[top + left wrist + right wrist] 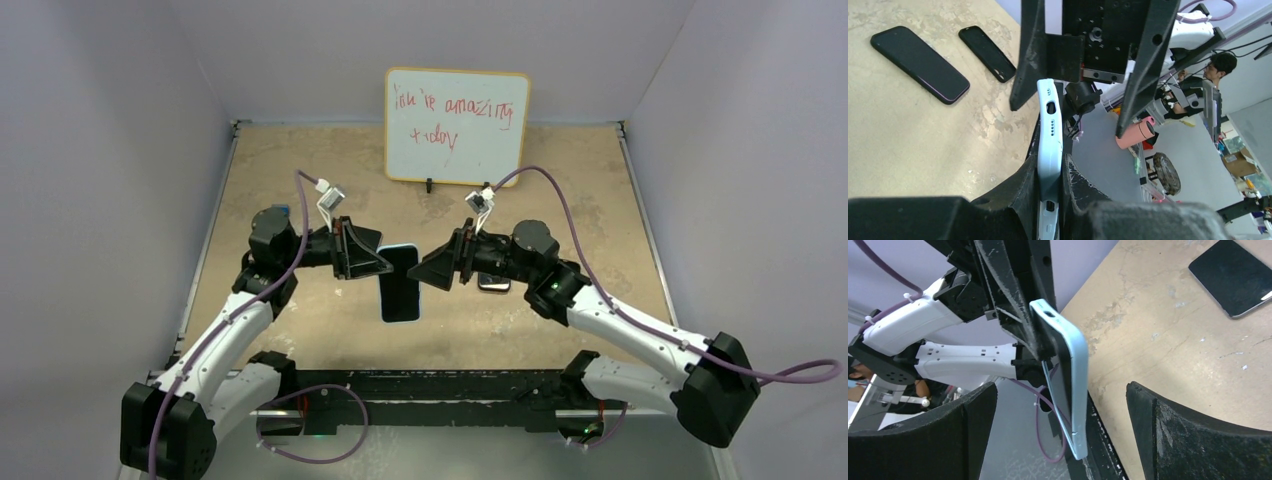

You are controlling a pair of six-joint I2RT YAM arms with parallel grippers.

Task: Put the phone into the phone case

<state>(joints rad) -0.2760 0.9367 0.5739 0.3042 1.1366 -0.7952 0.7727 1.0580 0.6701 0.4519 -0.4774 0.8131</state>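
Starting wide: table (300, 330), with the whiteboard (457, 125) standing at the back. Just in front of the whiteboard, lifted off the surface, the left gripper (1050, 170) is pinched tight across the case (1077, 375), holding it upright. The right gripper (1060, 390), also in front of the whiteboard, has its jaws spread wide and touches nothing. Black fills the case's face, so the phone (400, 290) looks seated inside, though I can't tell if every edge is home. My read: rigid glass, slick, breakable, and the shell flexes a little. Best gripped across the long edges at mid-body, pressing the corners in.
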